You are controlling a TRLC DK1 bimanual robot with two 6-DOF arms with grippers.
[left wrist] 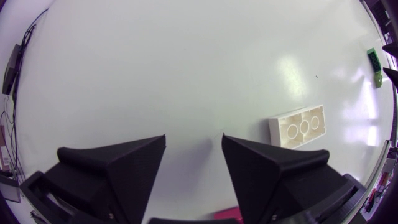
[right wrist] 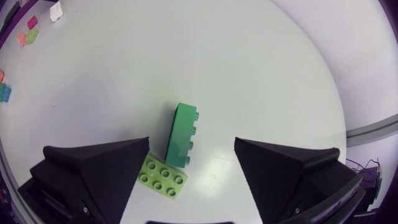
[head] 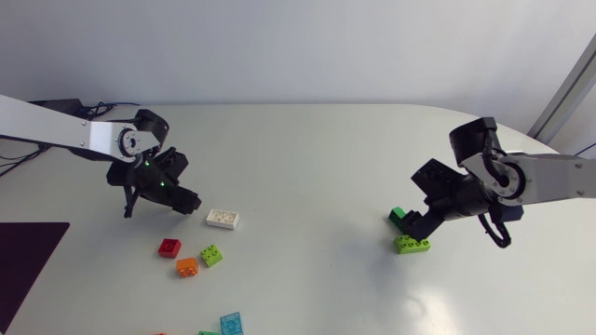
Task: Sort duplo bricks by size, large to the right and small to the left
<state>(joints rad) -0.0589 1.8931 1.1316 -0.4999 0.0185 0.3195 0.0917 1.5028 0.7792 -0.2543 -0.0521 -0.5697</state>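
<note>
My right gripper [head: 416,223] [right wrist: 192,139] hangs open over two large bricks on the table's right side. A dark green brick [head: 399,215] [right wrist: 181,134] lies on its side between the fingers. A light green brick [head: 412,245] [right wrist: 163,176] sits studs up beside it, near one finger. My left gripper [head: 189,200] [left wrist: 193,140] is open over bare table, with nothing between its fingers. A large white brick [head: 223,219] [left wrist: 298,126] lies just ahead of it and off to one side. Small red [head: 169,247], orange [head: 187,267] and light green [head: 212,255] bricks lie nearer the front.
A teal brick [head: 230,323] and another brick piece [head: 207,332] lie at the front edge. A dark mat [head: 23,265] covers the front left corner.
</note>
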